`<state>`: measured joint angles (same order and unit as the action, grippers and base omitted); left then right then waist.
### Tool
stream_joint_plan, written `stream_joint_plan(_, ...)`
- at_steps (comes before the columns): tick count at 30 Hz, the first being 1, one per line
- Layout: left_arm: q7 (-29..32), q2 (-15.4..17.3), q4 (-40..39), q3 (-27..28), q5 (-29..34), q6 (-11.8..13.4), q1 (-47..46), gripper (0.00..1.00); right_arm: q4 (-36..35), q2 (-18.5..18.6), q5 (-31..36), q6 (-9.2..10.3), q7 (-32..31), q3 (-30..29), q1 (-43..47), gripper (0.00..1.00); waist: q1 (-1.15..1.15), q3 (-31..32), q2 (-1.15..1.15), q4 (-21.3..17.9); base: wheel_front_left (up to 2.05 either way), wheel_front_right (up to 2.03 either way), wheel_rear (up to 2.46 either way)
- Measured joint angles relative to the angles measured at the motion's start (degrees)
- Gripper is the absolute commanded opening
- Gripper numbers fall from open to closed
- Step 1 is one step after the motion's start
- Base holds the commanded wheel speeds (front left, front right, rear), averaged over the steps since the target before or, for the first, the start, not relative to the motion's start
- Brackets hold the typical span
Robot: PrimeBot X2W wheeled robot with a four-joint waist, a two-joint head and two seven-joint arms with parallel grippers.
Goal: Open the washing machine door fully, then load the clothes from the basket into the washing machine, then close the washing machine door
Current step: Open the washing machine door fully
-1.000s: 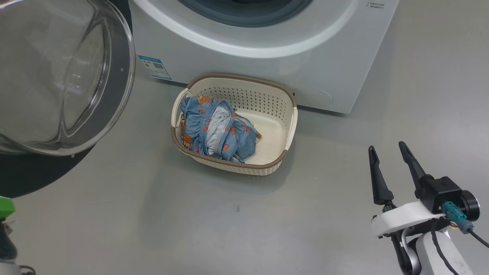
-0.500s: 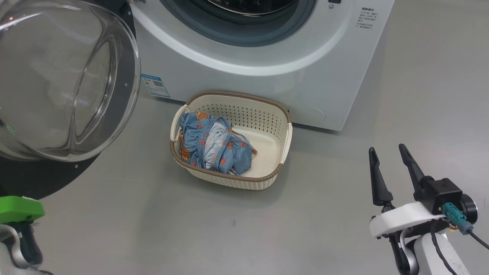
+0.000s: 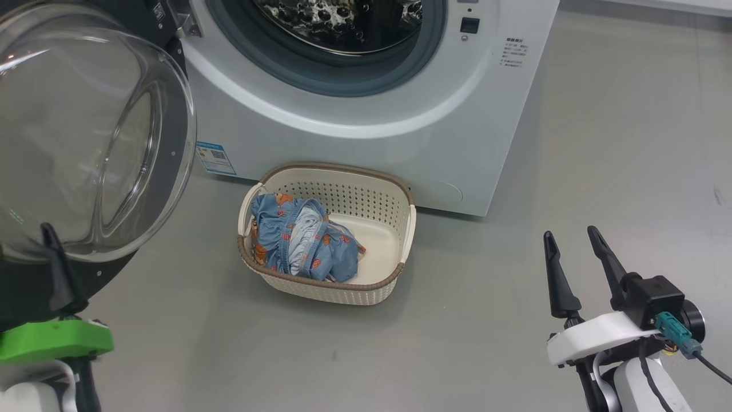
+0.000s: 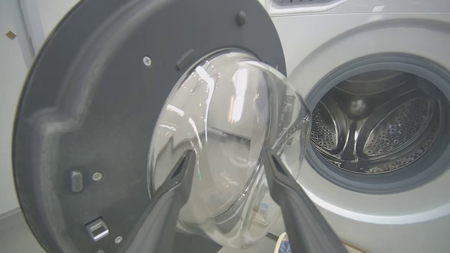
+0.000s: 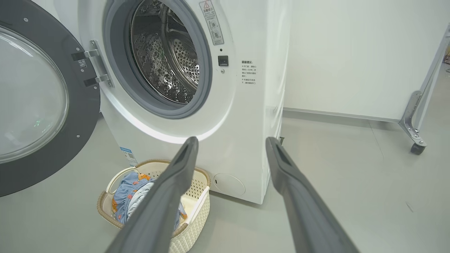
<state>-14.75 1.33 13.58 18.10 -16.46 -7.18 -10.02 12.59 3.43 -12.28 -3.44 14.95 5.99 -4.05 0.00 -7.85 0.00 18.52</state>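
Finding left and right jaws released, empty, and the washing machine door [image 3: 86, 143] swung wide, count opening done; load the clothes [image 3: 300, 246], lying in the basket [image 3: 331, 292] before the washing machine [image 3: 354, 149], then close.

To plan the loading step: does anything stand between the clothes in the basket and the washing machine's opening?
Nothing visible does. The washing machine door hangs open to the left, the clothes lie uncovered in the basket, and the drum mouth above is unblocked.
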Motion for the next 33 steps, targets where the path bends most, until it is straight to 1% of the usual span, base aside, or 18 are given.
stream_joint_plan(8, 0.00, 0.05, -3.30, -7.62, -0.01, -0.01, 3.85, 1.00, -0.64, -0.23, -0.41, 0.00, 0.00, 0.09, 0.11, 1.00, 0.00, 1.71, 0.00, -2.43, 0.00, 0.00, 0.00)
stream_joint_plan(13, 0.00, 0.26, -3.89, -11.05, -0.09, -0.01, 6.70, 1.00, -1.18, -0.29, -0.41, 0.01, 0.00, 0.13, 0.68, 1.00, 0.00, 2.73, 0.00, -4.41, 0.00, 0.00, 0.00)
stream_joint_plan(20, 0.00, 0.29, -5.04, -13.79, -0.19, -0.01, 8.51, 1.00, -2.45, -0.57, -0.41, 0.07, 0.00, 0.05, 2.31, 1.00, 0.00, 3.91, 0.00, -7.49, 0.00, 0.00, 0.00)
stream_joint_plan(24, 0.00, 0.34, -5.42, -15.70, -0.15, -0.01, 9.53, 1.00, -3.13, -0.67, -0.42, 0.58, 0.00, -0.34, 2.48, 1.00, 0.00, 4.67, 0.00, -9.07, 0.00, 0.00, 0.00)
stream_joint_plan(33, 0.03, 0.48, -6.48, -16.97, -0.02, -0.01, 11.86, 1.00, -4.16, -0.91, -0.89, 0.65, 0.00, -0.52, 4.96, 1.00, 0.00, 6.54, 0.00, -11.97, 0.00, 0.00, 0.00)
